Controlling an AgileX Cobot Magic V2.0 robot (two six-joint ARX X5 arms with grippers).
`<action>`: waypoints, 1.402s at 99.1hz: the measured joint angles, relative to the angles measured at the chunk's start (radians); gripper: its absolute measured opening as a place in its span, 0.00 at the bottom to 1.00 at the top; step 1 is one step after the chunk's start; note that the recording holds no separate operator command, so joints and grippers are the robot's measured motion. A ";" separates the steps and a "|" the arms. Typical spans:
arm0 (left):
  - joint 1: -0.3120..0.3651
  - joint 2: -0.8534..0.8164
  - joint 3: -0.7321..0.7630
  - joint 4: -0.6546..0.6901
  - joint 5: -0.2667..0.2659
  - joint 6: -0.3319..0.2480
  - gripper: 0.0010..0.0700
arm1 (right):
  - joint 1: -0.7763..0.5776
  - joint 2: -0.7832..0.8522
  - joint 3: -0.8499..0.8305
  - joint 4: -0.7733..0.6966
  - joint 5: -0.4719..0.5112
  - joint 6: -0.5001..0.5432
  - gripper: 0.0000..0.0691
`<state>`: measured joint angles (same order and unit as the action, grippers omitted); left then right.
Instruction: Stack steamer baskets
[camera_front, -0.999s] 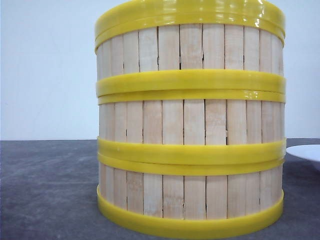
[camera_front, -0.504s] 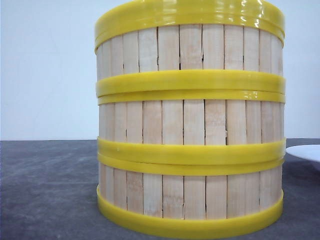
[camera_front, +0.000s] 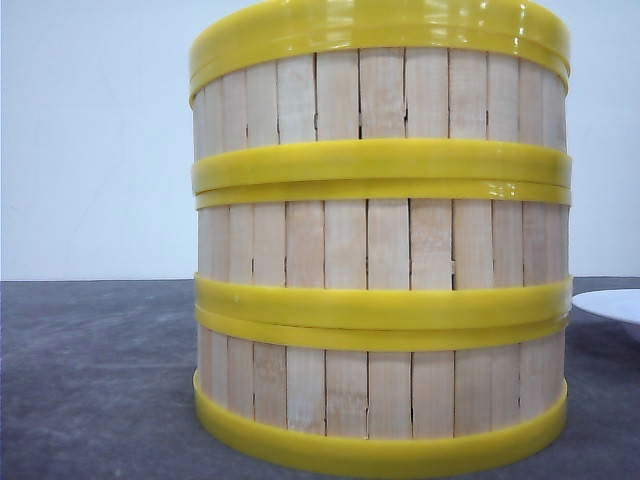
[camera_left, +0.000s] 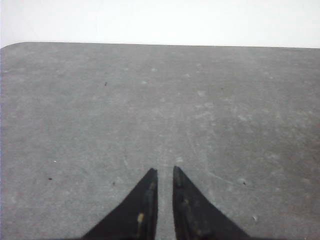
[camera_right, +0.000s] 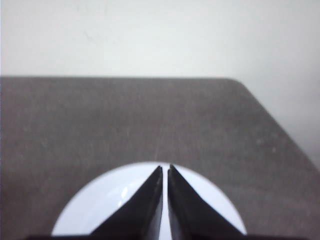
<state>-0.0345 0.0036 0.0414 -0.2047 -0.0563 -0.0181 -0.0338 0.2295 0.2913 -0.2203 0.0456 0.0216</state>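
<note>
In the front view neither arm shows. The left gripper (camera_left: 164, 172) appears only in its own wrist view: its jaws are nearly pressed together, a thin slit between the two dark tips, nothing held. It hangs over bare grey table (camera_left: 100, 110), tilted forward so that the far edge of the table and the pale wall behind it lie ahead of the tips.

The right gripper (camera_right: 165, 170) has its jaws drawn together in the same way — only a hairline gap — and it holds nothing. It is poised above a white plate (camera_right: 100, 205), the tips pointing across the plate toward the table's far edge and rounded corner. Whether the tips touch the plate cannot be told.

The steamer baskets (camera_front: 380, 250) fill the middle of the front view, close to the camera. All three are stacked one upon another, standing upright on the table (camera_front: 90, 380); the axis of the stack runs straight up, and the slats of the walls run vertically. Yellow bands meet in pairs where one basket sits on the next, and the walls line up evenly down both sides. The top of the stack runs to the upper edge of the picture, so what lies on it cannot be made out.

Just to the right of the stack's lower half, the rim of the plate (camera_front: 612, 303) pokes in from the picture's edge — near the baskets but not touching them.
</note>
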 joint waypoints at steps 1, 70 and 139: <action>0.000 0.000 0.000 0.000 0.000 0.000 0.03 | 0.000 -0.008 -0.011 0.001 0.000 0.000 0.02; 0.000 0.000 0.000 0.000 0.000 0.000 0.03 | 0.000 -0.225 -0.277 0.095 0.002 0.000 0.02; 0.000 0.000 0.000 0.000 0.000 0.000 0.03 | 0.000 -0.225 -0.277 0.104 0.003 0.000 0.02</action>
<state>-0.0345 0.0036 0.0414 -0.2047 -0.0563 -0.0181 -0.0338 0.0040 0.0143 -0.1162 0.0486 0.0216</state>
